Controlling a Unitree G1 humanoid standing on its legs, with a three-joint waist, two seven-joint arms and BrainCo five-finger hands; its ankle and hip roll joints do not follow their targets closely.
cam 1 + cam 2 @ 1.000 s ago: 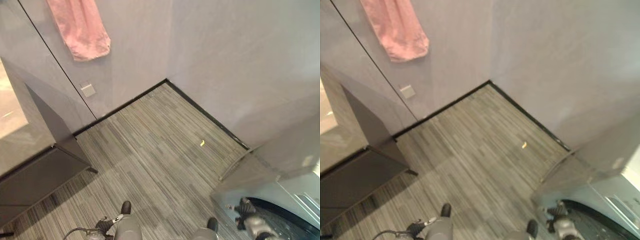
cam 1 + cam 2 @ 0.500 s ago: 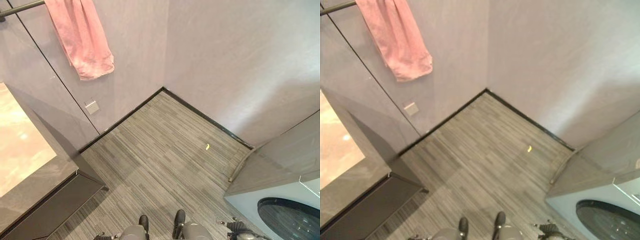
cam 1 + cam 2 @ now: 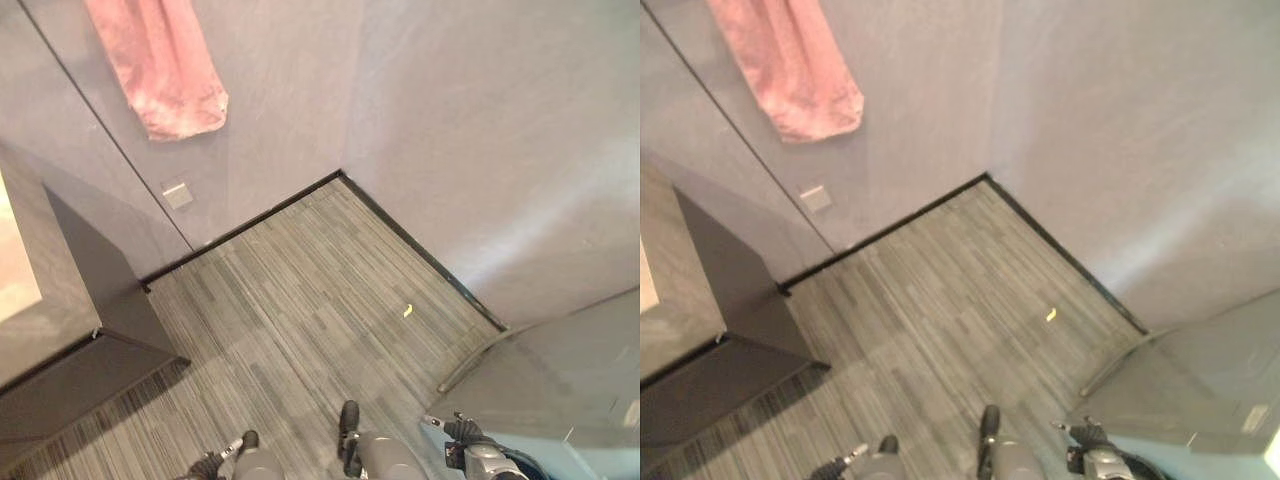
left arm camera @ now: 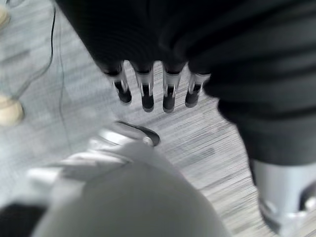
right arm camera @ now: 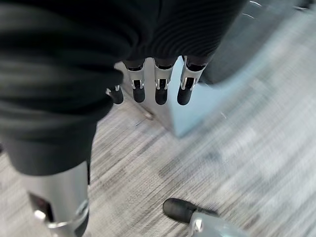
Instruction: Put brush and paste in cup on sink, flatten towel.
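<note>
A pink towel (image 3: 165, 75) hangs bunched on the grey wall at the upper left. A slice of the sink counter (image 3: 35, 290) shows at the left edge, over a dark cabinet (image 3: 85, 375). My left hand (image 4: 148, 96) hangs low by my side, its fingers straight and holding nothing. My right hand (image 5: 158, 89) hangs the same way with straight fingers over the striped floor, beside the pale blue machine (image 5: 207, 98). In the left eye view the right hand (image 3: 462, 434) shows at the bottom right and the left hand (image 3: 215, 466) at the bottom edge.
A washing machine (image 3: 560, 390) with a grey top stands at the lower right, close to my right arm. A wall socket (image 3: 177, 194) sits below the towel. A small yellow scrap (image 3: 406, 311) lies on the striped floor near the far wall.
The camera has swung: the towel and room corner sit differently in the picture, less of the counter top shows and the machine's round door has slid out. Both hands still hang low.
</note>
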